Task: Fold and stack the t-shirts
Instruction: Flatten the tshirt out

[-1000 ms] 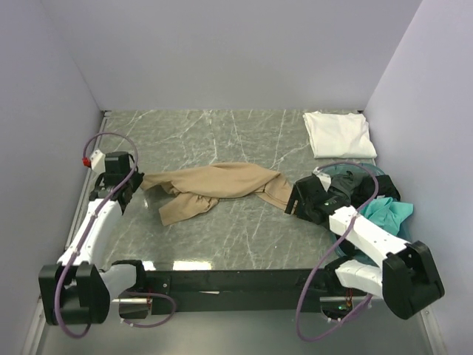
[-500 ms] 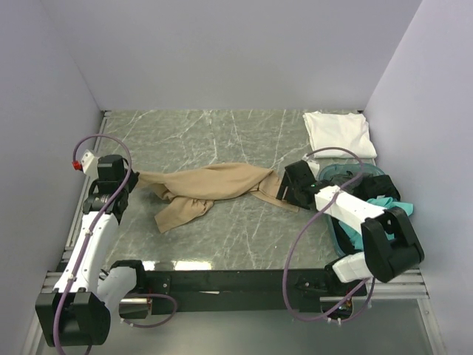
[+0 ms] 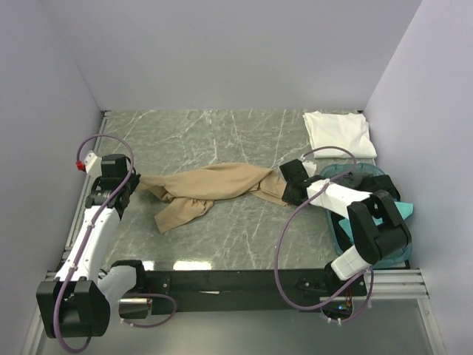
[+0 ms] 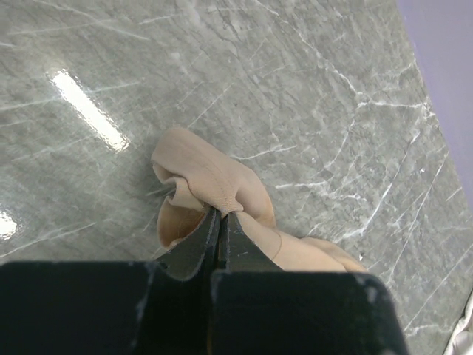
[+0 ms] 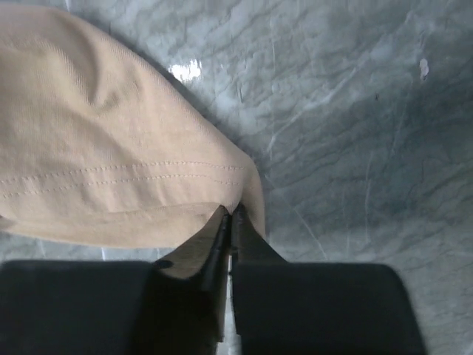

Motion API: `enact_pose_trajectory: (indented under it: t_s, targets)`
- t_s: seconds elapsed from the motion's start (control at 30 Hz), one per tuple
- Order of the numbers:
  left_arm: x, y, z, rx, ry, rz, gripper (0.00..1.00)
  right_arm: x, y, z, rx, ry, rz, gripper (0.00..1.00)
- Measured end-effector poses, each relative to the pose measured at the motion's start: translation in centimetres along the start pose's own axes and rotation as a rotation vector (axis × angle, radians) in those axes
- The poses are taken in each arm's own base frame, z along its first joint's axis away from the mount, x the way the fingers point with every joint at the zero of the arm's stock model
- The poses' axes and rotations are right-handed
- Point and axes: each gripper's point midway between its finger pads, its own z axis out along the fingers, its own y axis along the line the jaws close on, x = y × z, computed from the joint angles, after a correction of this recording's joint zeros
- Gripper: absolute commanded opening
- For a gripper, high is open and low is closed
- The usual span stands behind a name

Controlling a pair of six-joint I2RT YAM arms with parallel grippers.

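From above, found the tan t-shirt (image 3: 214, 185) bunched into a long rumpled band across the middle of the desk (image 3: 222, 140), with one loose lobe drooping toward the near edge. Saw the left claw (image 3: 133, 181) clamped on its left end and the right claw (image 3: 284, 185) clamped on its right end, the left raised above the desk and the right low at it. Noted the white t-shirt (image 3: 338, 133) folded flat in the far right corner, well apart from the tan one. Made out the teal t-shirt (image 3: 395, 213) heaped with some dark cloth in the teal basket (image 3: 334, 235) at the right edge, partly hidden behind the right arm.

Through the left wrist camera, caught the left claw (image 4: 220, 216) pressed down to a thin slit, with a crumpled fold of the tan t-shirt (image 4: 214, 177) pinched at the tips. Saw the rest of that fold hanging over the marbled desk (image 4: 295, 74) just beyond.

Through the right wrist camera, found the right claw (image 5: 229, 214) likewise narrowed to a sliver on the hemmed edge of the tan t-shirt (image 5: 96, 148). Noticed a double line of stitching along that hem, and bare grey desk (image 5: 355, 111) to the right of the cloth.
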Motion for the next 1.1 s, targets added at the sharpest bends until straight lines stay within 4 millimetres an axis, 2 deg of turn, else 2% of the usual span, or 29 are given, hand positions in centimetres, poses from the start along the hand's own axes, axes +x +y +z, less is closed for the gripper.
enact_pose_trajectory:
  t_s: [0.23,0.33,0.4,0.47,0.53,0.67,0.73,0.9,1.1]
  targets:
    - [-1.0,-0.5,-0.6,0.003,-0.021,-0.008,0.01,-1.3,-0.2,-0.1,0.038,-0.037,0.000,0.00]
    - [-1.7,-1.4,-1.3,0.032,-0.033,-0.018,0.01,-2.4,-0.3,-1.4,0.032,-0.076,-0.008,0.00]
    - [-2.7,-2.6,-2.3,0.063,-0.043,-0.035,0.01,-4.0,-0.2,-3.2,0.012,-0.127,-0.008,0.00]
    - [-3.7,-3.6,-3.2,0.088,-0.052,-0.050,0.01,-6.2,0.3,-5.5,-0.022,-0.195,0.001,0.00]
    - [-5.3,-5.3,-4.6,0.138,-0.076,-0.070,0.01,-9.1,1.0,-8.7,-0.074,-0.287,0.020,0.00]
    - [-9.3,-8.6,-8.6,0.255,-0.159,-0.116,0.01,-14.8,1.4,-16.7,-0.176,-0.502,0.073,0.00]
    - [-11.4,-10.0,-11.0,0.311,-0.206,-0.140,0.01,-16.8,1.0,-20.4,-0.212,-0.591,0.097,0.00]
    - [-16.4,-11.9,-17.6,0.437,-0.346,-0.201,0.01,-19.7,-1.0,-28.2,-0.270,-0.768,0.138,0.00]
    - [-20.8,-11.2,-25.2,0.537,-0.516,-0.269,0.01,-20.8,-4.1,-35.3,-0.312,-0.912,0.184,0.00]
